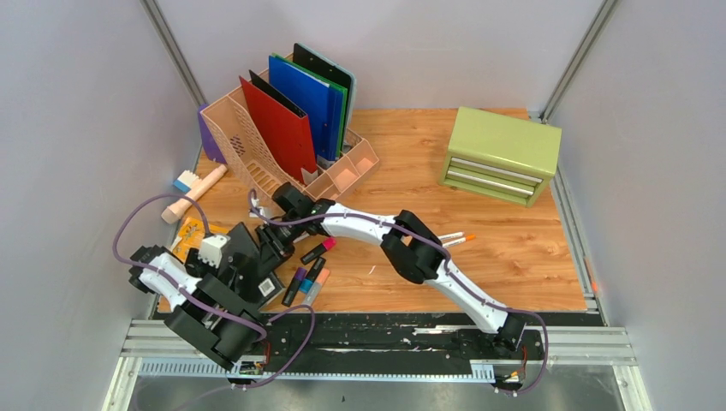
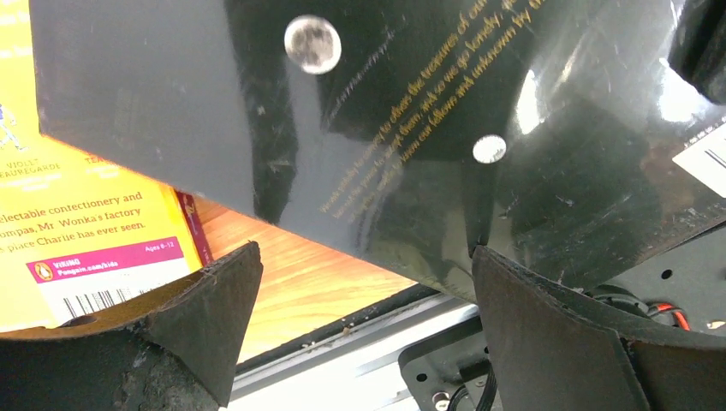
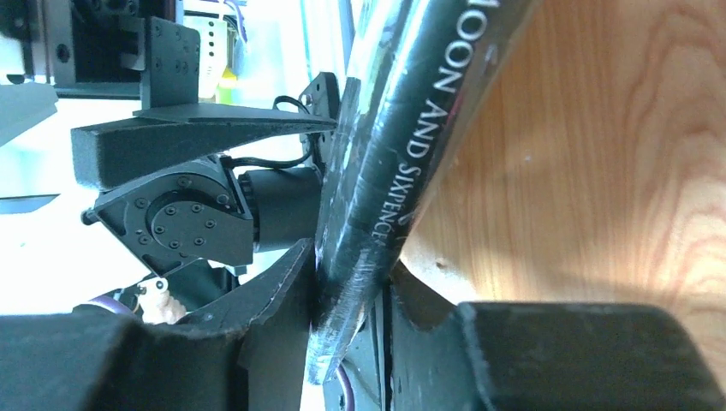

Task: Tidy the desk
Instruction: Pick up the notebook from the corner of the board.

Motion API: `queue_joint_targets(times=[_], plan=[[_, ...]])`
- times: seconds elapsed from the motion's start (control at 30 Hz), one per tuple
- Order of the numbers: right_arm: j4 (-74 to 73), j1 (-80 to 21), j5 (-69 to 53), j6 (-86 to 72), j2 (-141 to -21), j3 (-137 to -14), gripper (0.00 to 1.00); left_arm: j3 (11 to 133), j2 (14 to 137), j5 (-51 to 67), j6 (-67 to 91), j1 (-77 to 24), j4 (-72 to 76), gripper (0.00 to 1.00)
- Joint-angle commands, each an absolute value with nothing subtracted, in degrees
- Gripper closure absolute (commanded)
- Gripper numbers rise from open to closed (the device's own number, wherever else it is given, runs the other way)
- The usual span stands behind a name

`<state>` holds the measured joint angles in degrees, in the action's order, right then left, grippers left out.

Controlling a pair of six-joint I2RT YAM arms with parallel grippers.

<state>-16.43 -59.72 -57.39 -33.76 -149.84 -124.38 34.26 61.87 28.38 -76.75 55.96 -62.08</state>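
At the near-left corner of the desk [image 1: 514, 257], which spreads ahead of both arms, the right gripper [image 3: 355, 291] pinches a black book [image 3: 402, 171] by its spine, the left gripper [image 2: 364, 274] gaping beside it; next, probably lifting it to the far-left file rack [image 1: 235, 128].

White arm links [image 1: 355, 224], black joint housings [image 1: 415, 248], purple cables [image 1: 116, 244], black tool fingers [image 2: 548, 334]
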Motion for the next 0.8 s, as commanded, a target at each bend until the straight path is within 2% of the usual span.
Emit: queue_joint_targets(times=[0.0,0.5,0.77], plan=[[-18.2,-62.31,-57.99,-25.33,-141.37,-130.31,1.0,38.4,64.18,33.5,-74.96,55.93,-63.87,0.0],[-26.65,-58.27,-45.58,-13.14,-130.54,-131.39,1.0,66.88,68.69,44.47,-72.58,55.88,-84.81,0.0],[-27.42,-54.09,-43.61,-12.2,-126.58,-132.12,1.0,89.17,75.81,52.1,-67.54,55.88,-94.92,0.0]])
